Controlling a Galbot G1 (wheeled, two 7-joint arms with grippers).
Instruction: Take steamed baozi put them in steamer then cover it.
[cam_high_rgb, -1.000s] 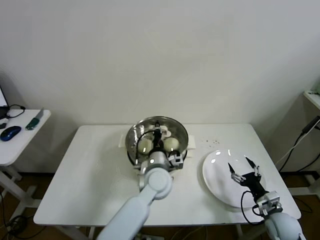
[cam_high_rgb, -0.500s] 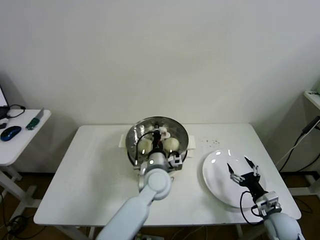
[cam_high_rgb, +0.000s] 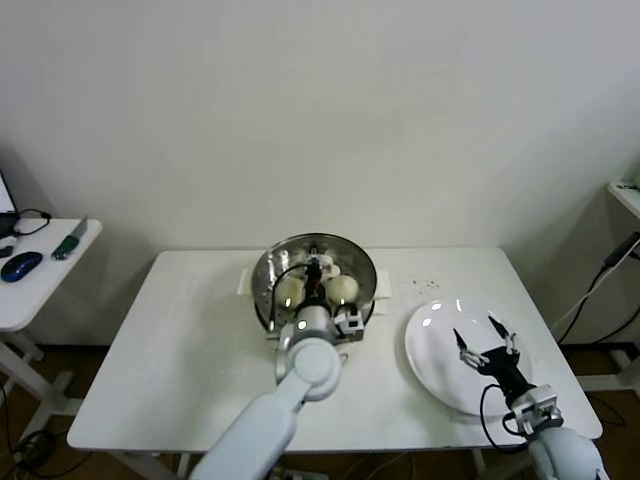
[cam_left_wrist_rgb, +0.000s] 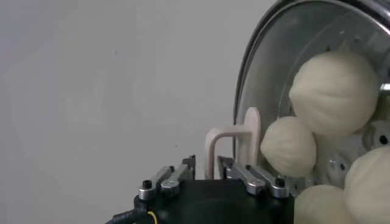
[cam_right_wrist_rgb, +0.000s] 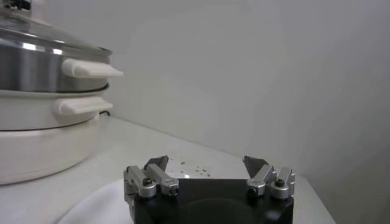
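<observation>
The steamer (cam_high_rgb: 368, 272) stands at the table's back centre on its cream pot base (cam_right_wrist_rgb: 42, 140). The cover (cam_left_wrist_rgb: 268, 67) lies on it, its metal rim on the basket (cam_right_wrist_rgb: 36, 61). Several baozi (cam_left_wrist_rgb: 334, 91) show through the glass, two of them in the head view (cam_high_rgb: 343, 288). My left gripper (cam_left_wrist_rgb: 207, 161) is over the cover. Its fingers (cam_left_wrist_rgb: 183, 167) straddle the whitish bar handle (cam_left_wrist_rgb: 234, 137) with a small gap on each side. My right gripper (cam_high_rgb: 480, 335) is open and empty above the white plate (cam_high_rgb: 440, 375).
Dark crumbs (cam_high_rgb: 420, 283) lie on the table between steamer and plate. A side table (cam_high_rgb: 40, 290) at the far left holds a blue mouse (cam_high_rgb: 20, 265) and small items. The plate (cam_right_wrist_rgb: 97, 204) sits near the table's front right edge.
The right gripper has drifted slightly toward the robot's left over the plate. The left gripper stays over the cover's handle.
</observation>
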